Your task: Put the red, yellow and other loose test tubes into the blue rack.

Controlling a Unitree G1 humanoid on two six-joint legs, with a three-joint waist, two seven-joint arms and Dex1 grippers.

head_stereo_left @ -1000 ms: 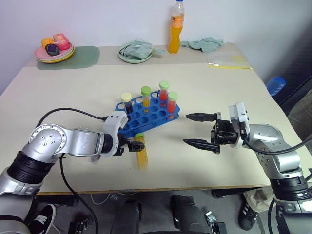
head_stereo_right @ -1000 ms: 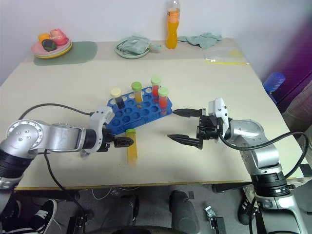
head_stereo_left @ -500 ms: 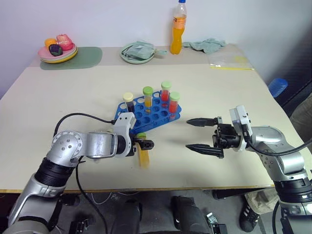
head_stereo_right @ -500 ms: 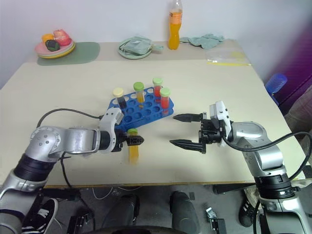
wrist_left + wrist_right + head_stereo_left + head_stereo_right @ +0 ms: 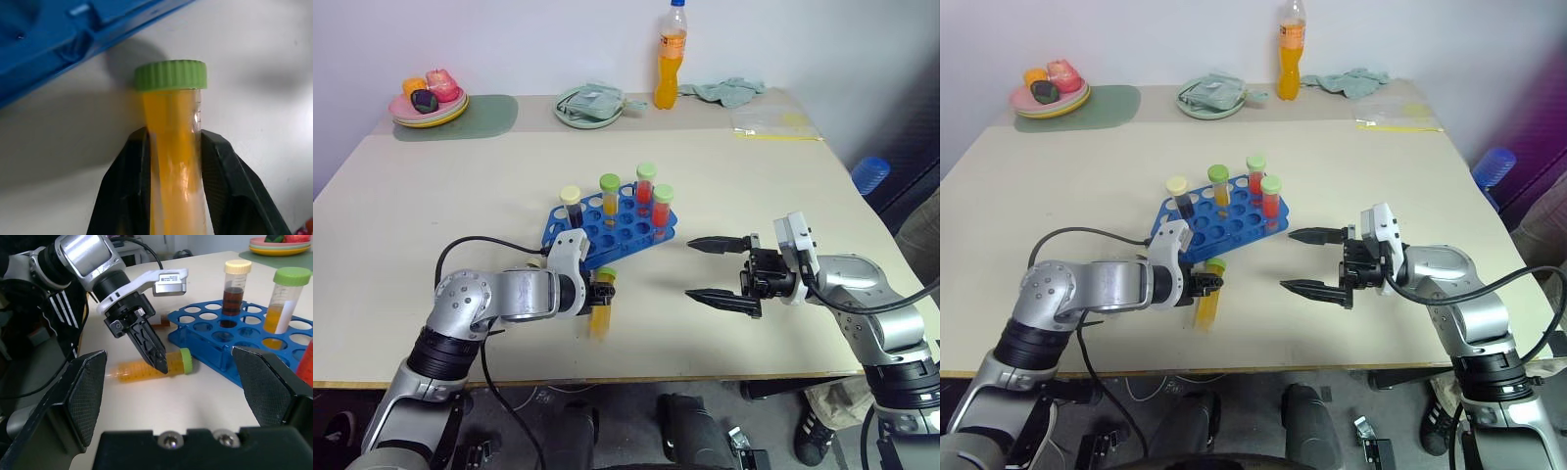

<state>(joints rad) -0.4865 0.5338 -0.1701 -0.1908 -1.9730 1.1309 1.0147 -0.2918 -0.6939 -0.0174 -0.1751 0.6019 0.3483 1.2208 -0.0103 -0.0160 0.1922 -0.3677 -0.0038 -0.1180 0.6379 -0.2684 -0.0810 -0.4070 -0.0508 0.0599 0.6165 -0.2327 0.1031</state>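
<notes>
While left gripper (image 5: 171,147) clamps one yellow tube (image 5: 173,122), four tubes racked, right gripper (image 5: 705,269) agape.

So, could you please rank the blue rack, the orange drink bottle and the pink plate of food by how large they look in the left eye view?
1. Blue rack, clearly largest.
2. and 3. Orange drink bottle and pink plate: similar; the bottle is taller, the plate wider. Both stand at the far edge, so nearness flatters the rack.
</notes>
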